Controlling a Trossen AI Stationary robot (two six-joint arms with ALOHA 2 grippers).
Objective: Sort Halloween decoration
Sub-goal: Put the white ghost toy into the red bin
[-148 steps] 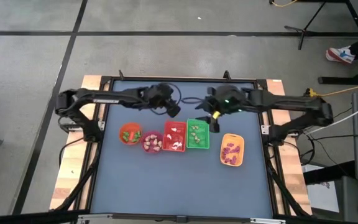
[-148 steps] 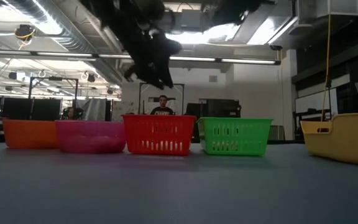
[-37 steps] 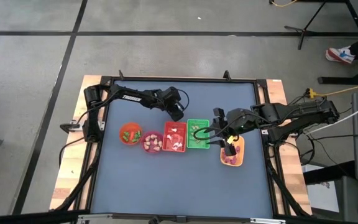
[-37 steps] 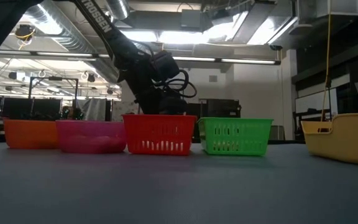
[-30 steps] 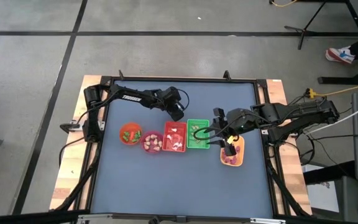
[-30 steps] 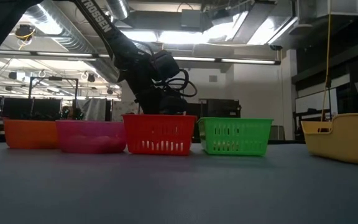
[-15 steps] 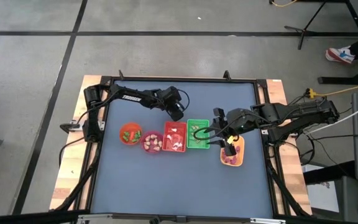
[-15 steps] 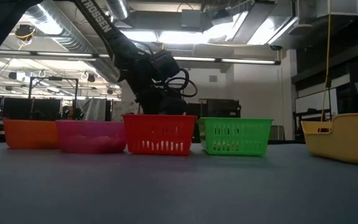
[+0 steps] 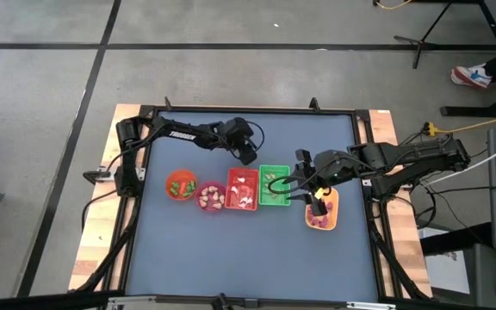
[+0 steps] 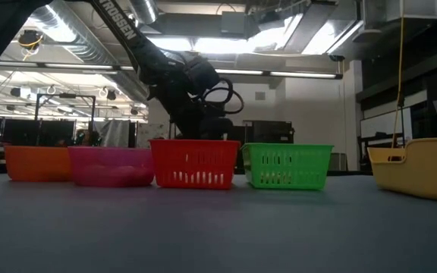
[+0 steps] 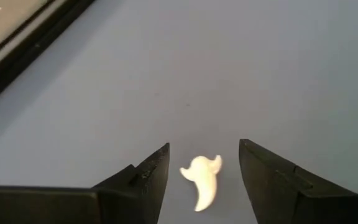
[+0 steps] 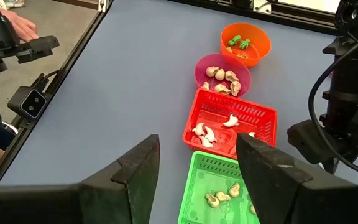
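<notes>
A white ghost trinket (image 11: 201,181) lies on the counter (image 11: 229,74) between the open left claw's (image 11: 204,180) fingers.

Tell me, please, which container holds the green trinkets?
The round orange plastic bowl, at the row's end beside the round pink bowl; the others hold cream, white or purple pieces.

A blue-grey table (image 9: 248,250) with a dark frame is carrying a row of small containers. An orange bowl (image 9: 180,184), a pink bowl (image 9: 211,197), a red basket (image 9: 242,189) and a green basket (image 9: 274,186) are sitting just beside one another in a line, and a yellow tray (image 9: 322,209) is lying near the green basket's far side. A small white ghost trinket (image 11: 201,179) is lying alone on the bare surface.
</notes>
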